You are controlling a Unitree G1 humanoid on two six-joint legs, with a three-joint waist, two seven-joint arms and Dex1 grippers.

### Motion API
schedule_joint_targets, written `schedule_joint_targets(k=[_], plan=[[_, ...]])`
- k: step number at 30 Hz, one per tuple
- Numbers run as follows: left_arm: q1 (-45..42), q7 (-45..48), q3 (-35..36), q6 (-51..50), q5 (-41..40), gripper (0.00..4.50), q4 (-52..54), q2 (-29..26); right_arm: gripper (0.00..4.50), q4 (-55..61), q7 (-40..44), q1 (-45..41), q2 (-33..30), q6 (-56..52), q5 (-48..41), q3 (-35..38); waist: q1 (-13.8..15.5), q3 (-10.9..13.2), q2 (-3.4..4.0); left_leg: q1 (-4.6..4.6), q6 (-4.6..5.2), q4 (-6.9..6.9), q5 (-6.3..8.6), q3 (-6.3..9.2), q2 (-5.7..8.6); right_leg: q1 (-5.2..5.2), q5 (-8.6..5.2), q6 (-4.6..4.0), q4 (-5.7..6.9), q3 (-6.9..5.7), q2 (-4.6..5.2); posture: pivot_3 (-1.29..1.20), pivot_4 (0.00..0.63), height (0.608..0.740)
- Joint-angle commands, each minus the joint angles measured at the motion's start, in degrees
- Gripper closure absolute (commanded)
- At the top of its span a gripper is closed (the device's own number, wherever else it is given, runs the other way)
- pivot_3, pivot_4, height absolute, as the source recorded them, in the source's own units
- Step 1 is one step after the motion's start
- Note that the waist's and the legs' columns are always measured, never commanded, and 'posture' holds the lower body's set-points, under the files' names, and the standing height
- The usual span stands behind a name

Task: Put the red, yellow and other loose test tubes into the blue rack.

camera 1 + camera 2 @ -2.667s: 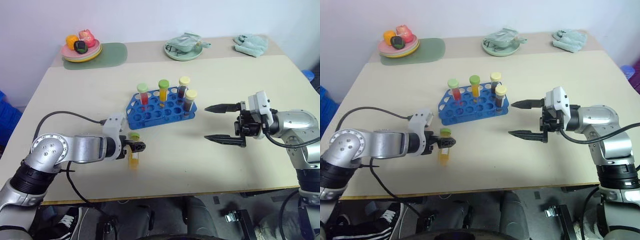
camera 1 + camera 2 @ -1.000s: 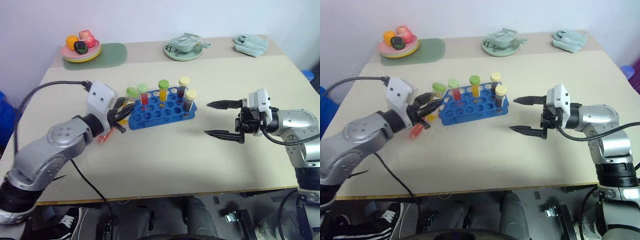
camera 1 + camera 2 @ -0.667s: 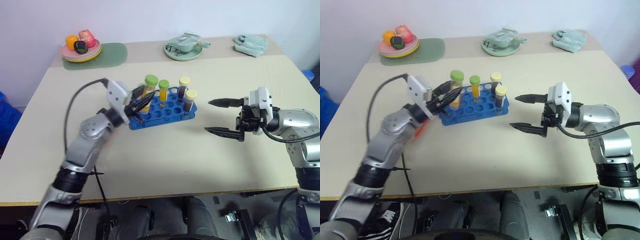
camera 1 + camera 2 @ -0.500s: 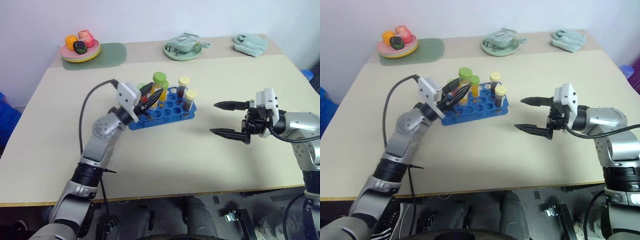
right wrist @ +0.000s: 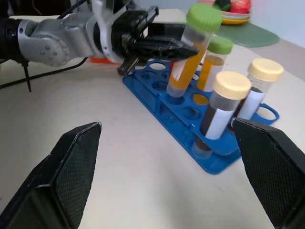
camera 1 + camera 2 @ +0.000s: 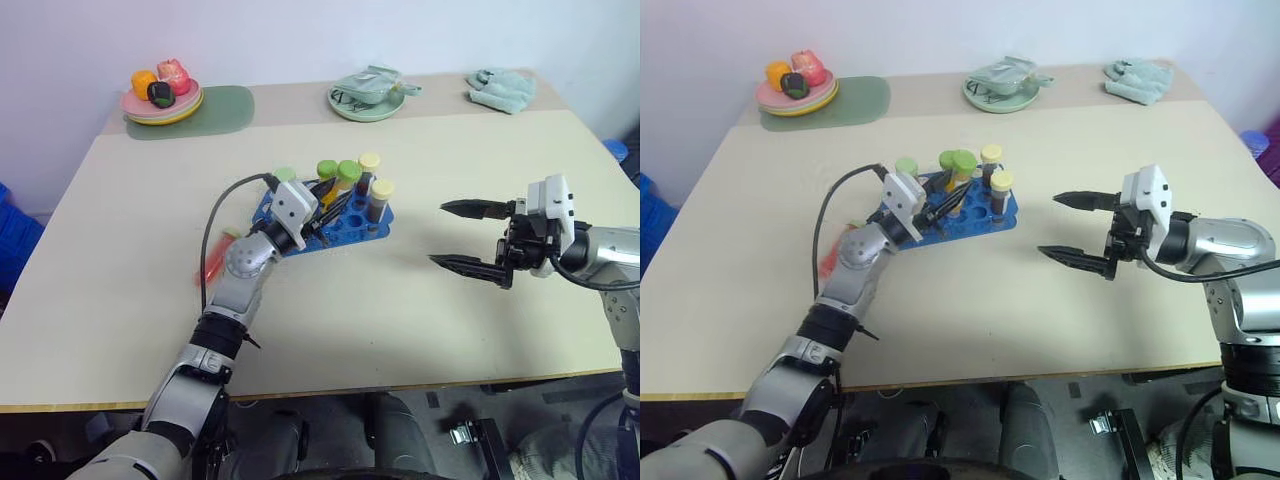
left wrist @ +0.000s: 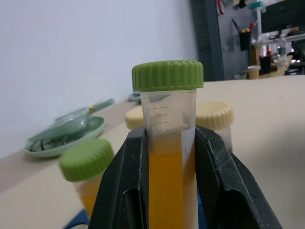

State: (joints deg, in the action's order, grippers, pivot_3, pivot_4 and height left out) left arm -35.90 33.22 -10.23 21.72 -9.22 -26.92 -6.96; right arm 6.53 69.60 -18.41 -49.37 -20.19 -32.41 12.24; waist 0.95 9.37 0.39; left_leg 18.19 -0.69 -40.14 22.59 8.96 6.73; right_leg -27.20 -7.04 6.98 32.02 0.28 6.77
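Left wrist view: claw [image 7: 167,191] around yellow tube [image 7: 167,157]

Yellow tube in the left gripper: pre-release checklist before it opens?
1. Grip: left gripper shut on the green-capped yellow tube: ok.
2. Tube bottom in a hole of the blue rack: looks entered, depth cannot tell.
3. Tube upright: not ok, it leans.
4. Clearance to the neighbouring yellow tube: close, contact cannot tell.
5. Right gripper open, apart from the rack: ok.
6. Red tube loose on the table: not ok, remains to do.
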Motion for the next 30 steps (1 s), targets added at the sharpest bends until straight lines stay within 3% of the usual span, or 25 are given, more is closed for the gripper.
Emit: schedule_joint_targets(k=[1, 30], plan=[[-0.8, 0.8, 0.5, 1.2, 0.3, 3.69, 0.1, 1.2, 0.0, 2.3, -0.3, 0.0, -1.0, 0.1, -1.1, 2.2, 0.0, 0.0, 0.0, 0.0, 0.0, 0.0, 0.0, 0.0, 0.0, 0.0, 0.0, 0.0, 0.0, 0.0, 0.0, 0.0, 0.15, 0.74], [4.0, -0.9, 1.6, -0.7, 1.4, 3.69, 4.4, 2.1, 0.0, 0.2, -0.5, -0.5, -1.3, 2.3, -0.2, 2.1, 0.0, 0.0, -0.01, -0.02, 0.01, 0.0, 0.0, -0.01, 0.0, 0.01, 0.0, 0.0, 0.0, 0.01, 0.0, 0.0, 0.15, 0.74]])
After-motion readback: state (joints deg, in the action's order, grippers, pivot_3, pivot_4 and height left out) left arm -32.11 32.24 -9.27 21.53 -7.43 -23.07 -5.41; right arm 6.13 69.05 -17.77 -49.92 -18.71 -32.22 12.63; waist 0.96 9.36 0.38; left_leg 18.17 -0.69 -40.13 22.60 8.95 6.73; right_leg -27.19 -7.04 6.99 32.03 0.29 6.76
